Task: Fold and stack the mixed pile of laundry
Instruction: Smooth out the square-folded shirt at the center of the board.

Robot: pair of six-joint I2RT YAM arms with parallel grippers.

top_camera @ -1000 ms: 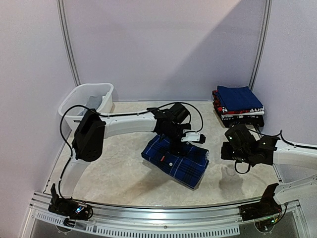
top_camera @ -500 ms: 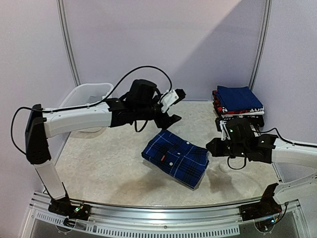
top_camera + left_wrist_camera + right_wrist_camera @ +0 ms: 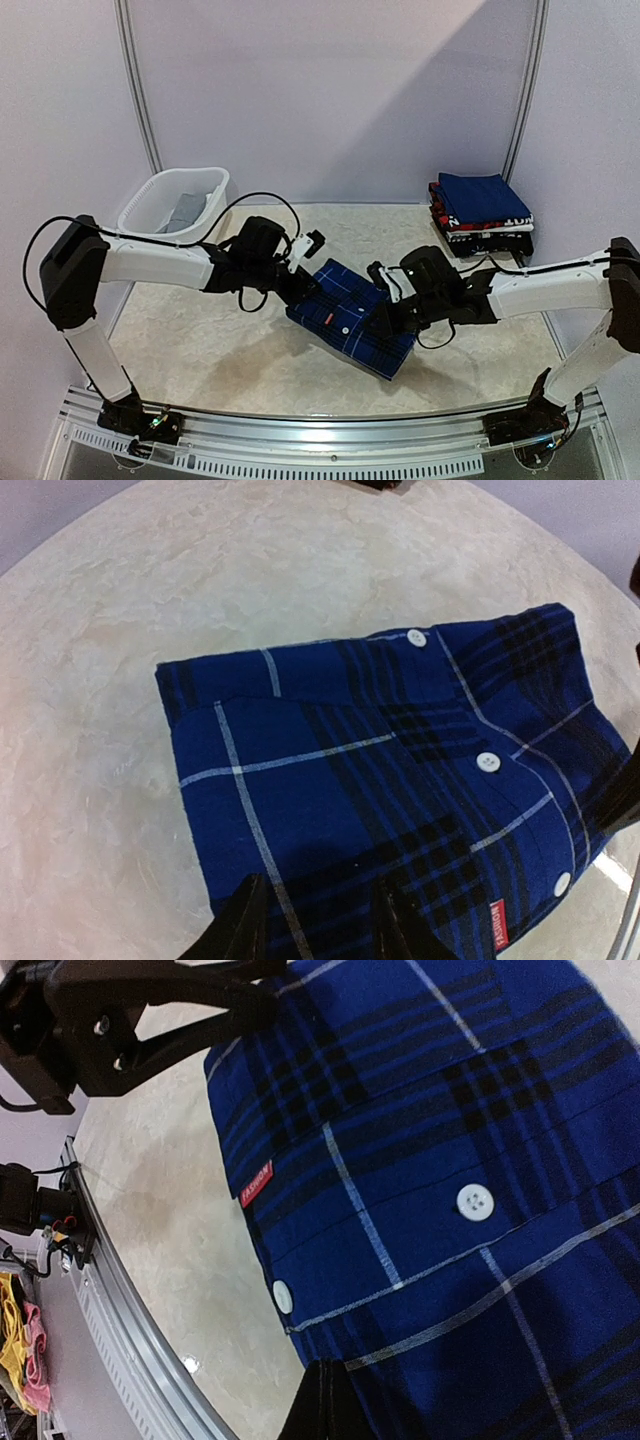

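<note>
Shirt (image 3: 352, 318) flat at table (image 3: 230, 350) centre. Basket (image 3: 190, 173) at 10 o'clock near back wall, garment (image 3: 186, 210) inside it. Folded stack (image 3: 482, 212) at 2 o'clock, well apart from shirt. Left gripper (image 3: 300, 284) at shirt's 10 o'clock edge. Right gripper (image 3: 386, 312) over its 3 o'clock edge.

The left end effector (image 3: 300, 285) and the right end effector (image 3: 385, 312) flank the plaid shirt (image 3: 352, 318) at mid-desk, closing off both its sides. Bare desk (image 3: 230, 350) lies open in front. A basket (image 3: 150, 205) fills the far left corner, a stack of folded clothes (image 3: 482, 212) the far right
</note>
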